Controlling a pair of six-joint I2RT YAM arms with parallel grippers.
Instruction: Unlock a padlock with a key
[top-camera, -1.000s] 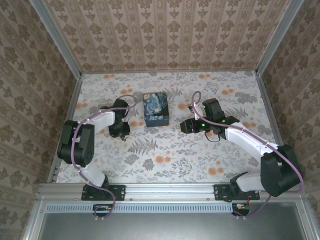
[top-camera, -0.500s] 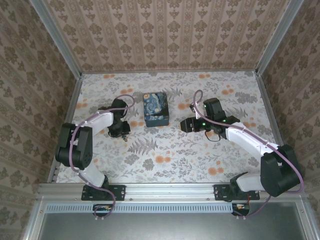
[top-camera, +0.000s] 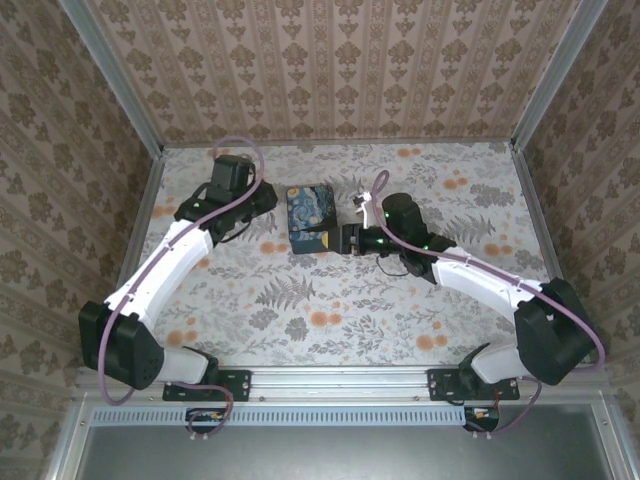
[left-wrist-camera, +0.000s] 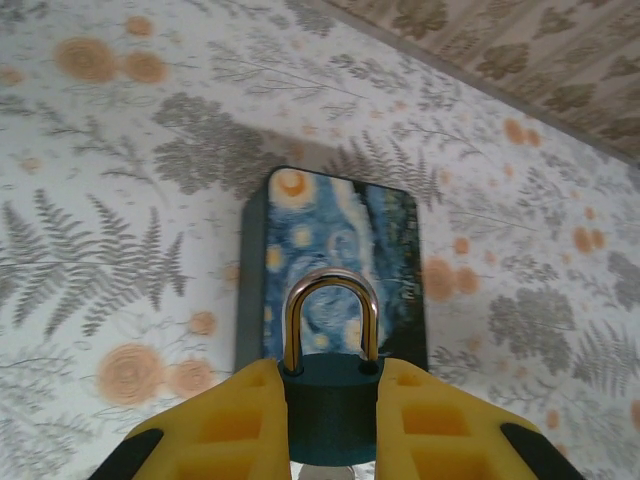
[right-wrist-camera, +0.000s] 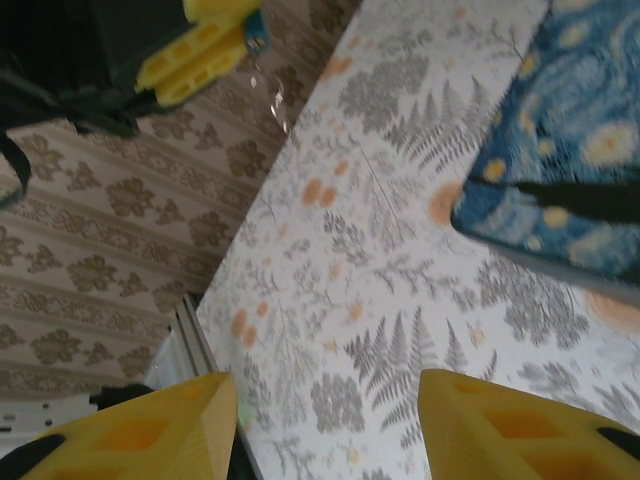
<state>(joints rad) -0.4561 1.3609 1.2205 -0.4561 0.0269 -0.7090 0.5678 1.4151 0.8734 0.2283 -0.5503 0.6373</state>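
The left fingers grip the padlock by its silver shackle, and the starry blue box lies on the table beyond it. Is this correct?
Not quite. The left wrist view shows the left fingers gripping the padlock by its dark teal body; the shackle stands free above them. The starry blue box does lie on the table beyond it.

We found soft, even light with only faint shadows. Right wrist view was blurred throughout. Left wrist view was sharp, with glare on the padlock (left-wrist-camera: 333, 412) shackle.
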